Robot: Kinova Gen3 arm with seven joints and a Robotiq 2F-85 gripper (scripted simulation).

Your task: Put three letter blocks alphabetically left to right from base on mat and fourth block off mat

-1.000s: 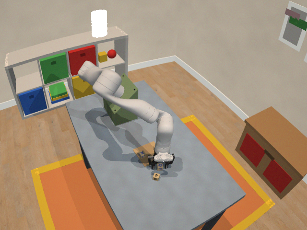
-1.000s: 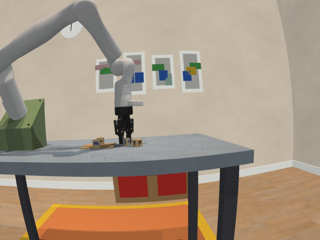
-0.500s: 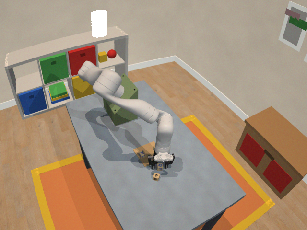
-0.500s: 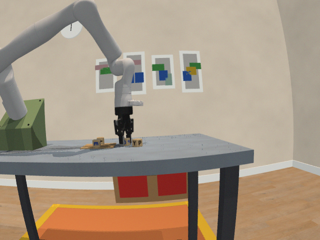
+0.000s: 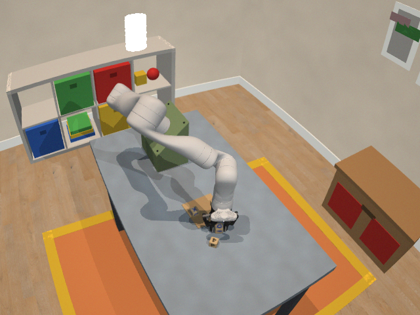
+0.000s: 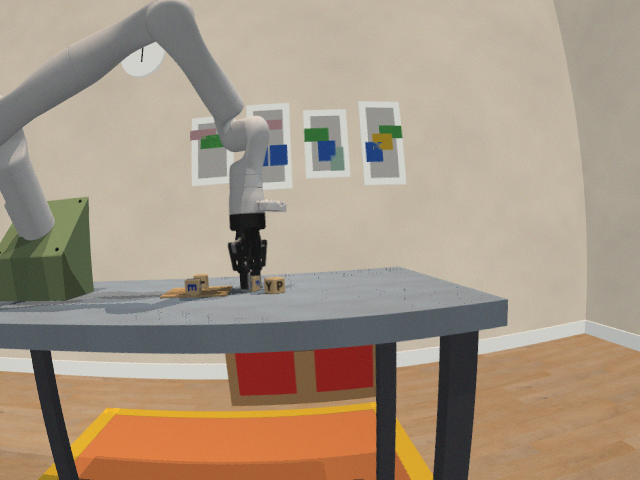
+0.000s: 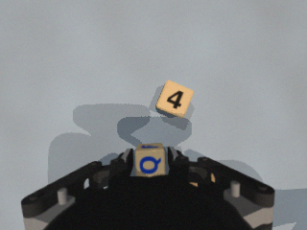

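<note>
The arm (image 5: 226,176) (image 6: 249,170) reaches out from the green pedestal (image 5: 179,134) (image 6: 77,268) over the grey table (image 5: 237,271) (image 6: 361,310); its gripper (image 5: 218,229) (image 6: 250,285) (image 7: 150,155) points down beside the mat, and its fingers stand about half open, one on each side of the Q block (image 5: 218,228) (image 6: 255,283) (image 7: 150,165); in the wrist view only slim gaps show between that block and the fingertips, so the block sits between them without looking clamped; its blue Q faces up, and it is off the mat (image 5: 205,200) (image 6: 221,291), low over the table or on it, the pictures not settling which

The X block (image 5: 194,211) (image 6: 192,286) rests on the mat with its blue X on top, a blue letter also showing on its side in the exterior view; another block (image 6: 201,279) stands on the mat partly behind it there, its top face not readable; the mat lies on the table, partly covered by the gripper and arm in the top view

The block with the black 4 on top (image 5: 213,241) (image 6: 274,285) (image 7: 175,99) sits on the table, fully off the mat and near the Q block, turned at an angle to it; Y and P show on its sides; the three-letter row is incomplete, with the Q block outside the mat
</note>
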